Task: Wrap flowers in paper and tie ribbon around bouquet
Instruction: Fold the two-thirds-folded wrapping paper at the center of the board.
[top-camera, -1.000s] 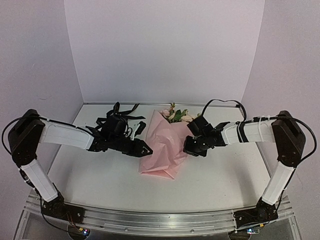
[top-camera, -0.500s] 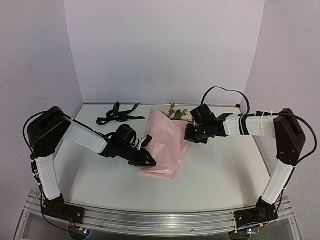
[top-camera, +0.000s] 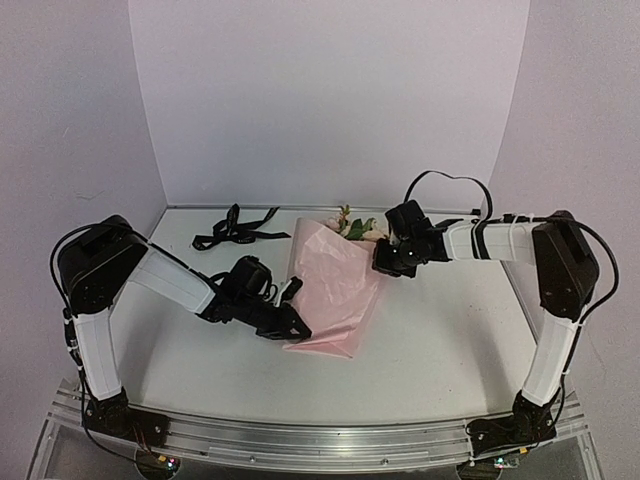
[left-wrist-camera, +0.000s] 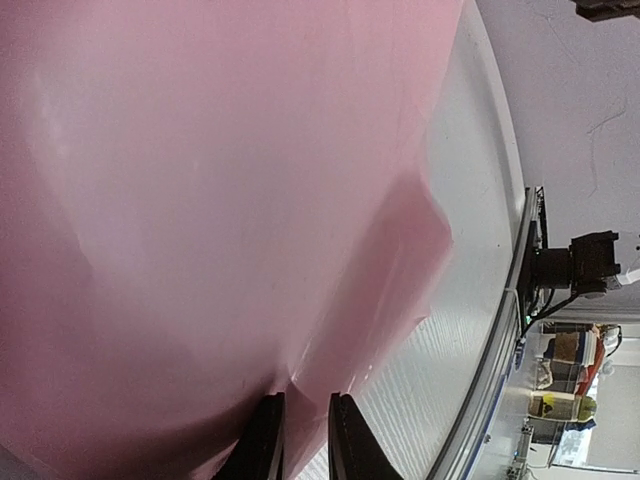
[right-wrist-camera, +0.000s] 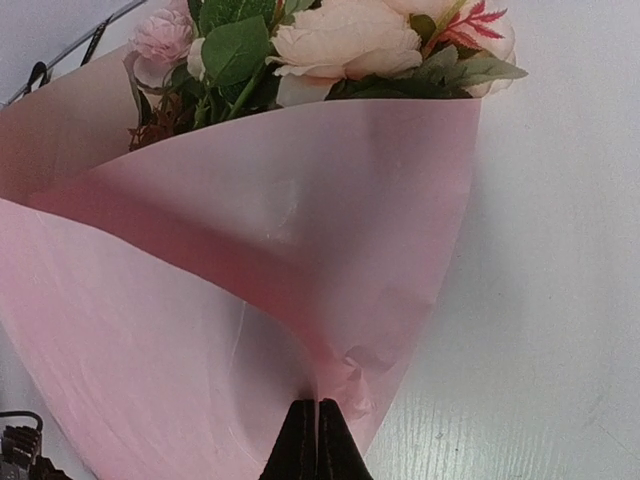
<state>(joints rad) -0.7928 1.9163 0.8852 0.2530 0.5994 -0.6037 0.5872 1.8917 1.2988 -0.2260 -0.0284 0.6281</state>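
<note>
The pink paper (top-camera: 335, 290) lies folded over the flowers (top-camera: 355, 228), whose pink and cream heads stick out at its far end. My left gripper (top-camera: 297, 325) is at the paper's near left edge. In the left wrist view, the left gripper (left-wrist-camera: 305, 410) has its jaws narrowed onto a raised fold of paper (left-wrist-camera: 220, 180). My right gripper (top-camera: 383, 265) is at the paper's right edge just below the blossoms. Seen from the right wrist, the gripper (right-wrist-camera: 318, 410) is shut on the paper's (right-wrist-camera: 200, 330) crumpled edge, with the flowers (right-wrist-camera: 340, 40) beyond. The black ribbon (top-camera: 235, 232) lies loose at the far left.
The white table (top-camera: 430, 340) shows bare on both sides of the paper. A metal rail (top-camera: 320, 440) runs along the near edge. White walls close in the back and the sides.
My left gripper has come down from near the ribbon to the paper's near left edge, and its jaws have narrowed. My right gripper has moved back toward the blossoms, still pinching the paper.
</note>
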